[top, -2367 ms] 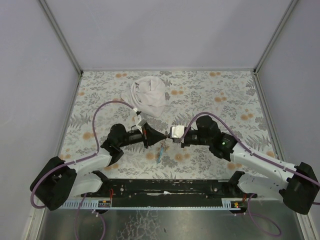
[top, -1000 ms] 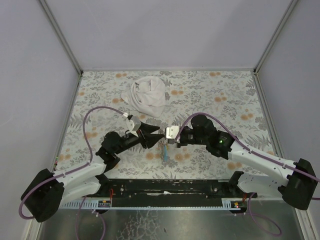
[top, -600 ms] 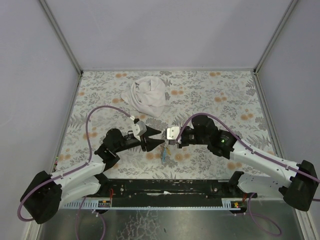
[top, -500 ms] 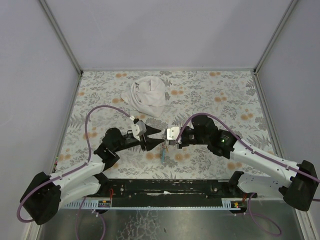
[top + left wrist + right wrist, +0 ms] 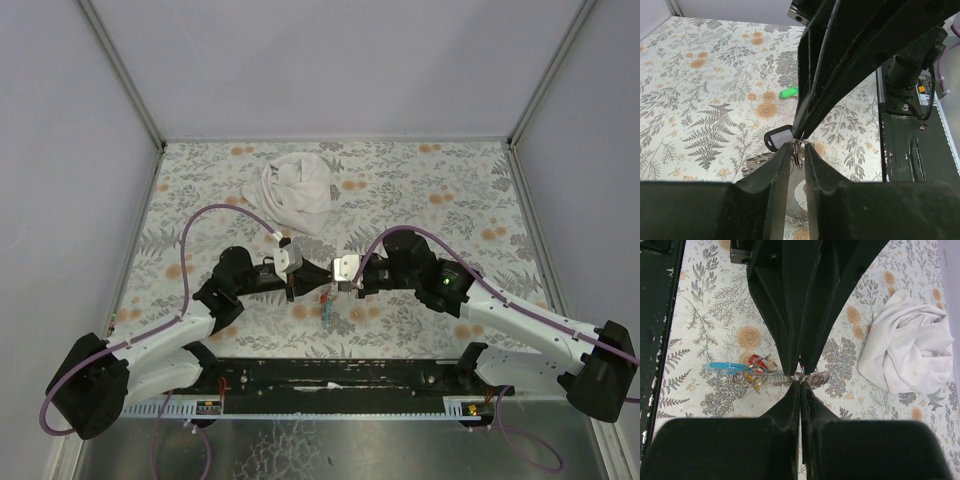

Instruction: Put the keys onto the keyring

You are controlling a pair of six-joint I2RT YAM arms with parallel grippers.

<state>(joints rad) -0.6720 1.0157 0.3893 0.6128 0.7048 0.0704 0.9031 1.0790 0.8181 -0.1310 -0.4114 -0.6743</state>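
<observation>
- The left gripper (image 5: 319, 278), at the centre of the top view, has just narrowed its jaws around the keyring (image 5: 798, 149). Whether it pinches yet, I cannot tell.
- The right gripper (image 5: 334, 285) stays clenched on that ring, tip to tip with the left.
- Likely steadying the ring for threading. The green key (image 5: 788, 92) lies loose, upper middle of the left wrist view.

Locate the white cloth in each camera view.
Top external: white cloth, above centre, slightly left.
Left wrist: not in it.
Right wrist: right side, upper half.
Shared landmark: the keyring, near the middle of every view.
</observation>
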